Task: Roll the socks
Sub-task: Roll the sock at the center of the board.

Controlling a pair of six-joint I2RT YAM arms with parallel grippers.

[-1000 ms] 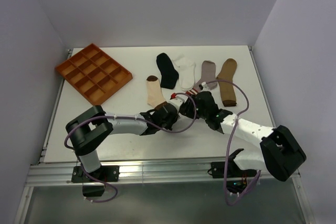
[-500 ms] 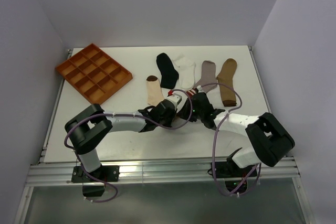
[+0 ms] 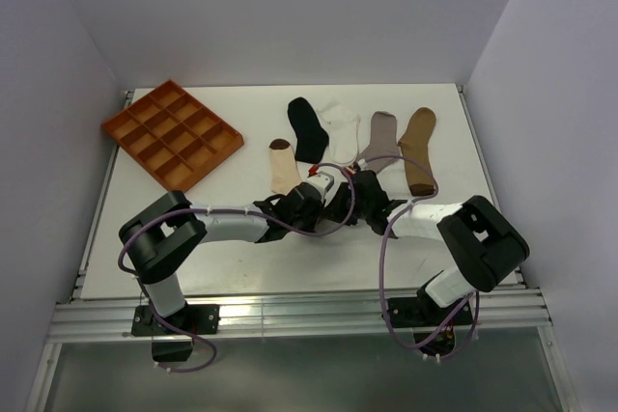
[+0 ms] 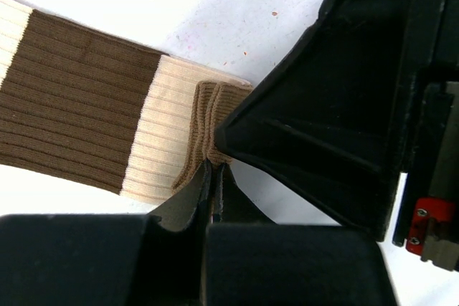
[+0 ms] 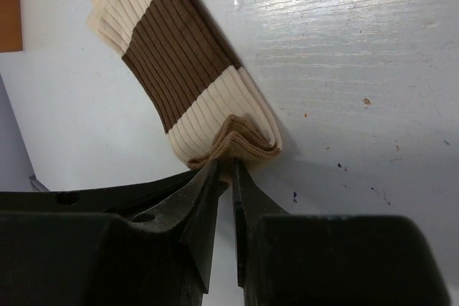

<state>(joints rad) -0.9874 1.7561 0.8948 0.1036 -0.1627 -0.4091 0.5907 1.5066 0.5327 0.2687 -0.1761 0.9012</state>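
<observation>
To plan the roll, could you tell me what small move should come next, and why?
The left gripper and right gripper both pinch the brown cuff edge of the cream sock, whose rest lies flat and unrolled. So probably lift that edge slightly and turn it over onto the flat part.

We see cream-and-brown sock (image 4: pixel 86 120): ribbed knit cloth, matt. Right fingers (image 5: pixel 206 200): black plastic, smooth, dull sheen. Surface (image 5: pixel 358 48): white, scuffed, faintly grained, speckled with dirt. We read tray (image 3: pixel 114 123) as matt orange-brown wood.

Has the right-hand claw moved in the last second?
Yes. The right gripper moved down at the striped sock.
</observation>
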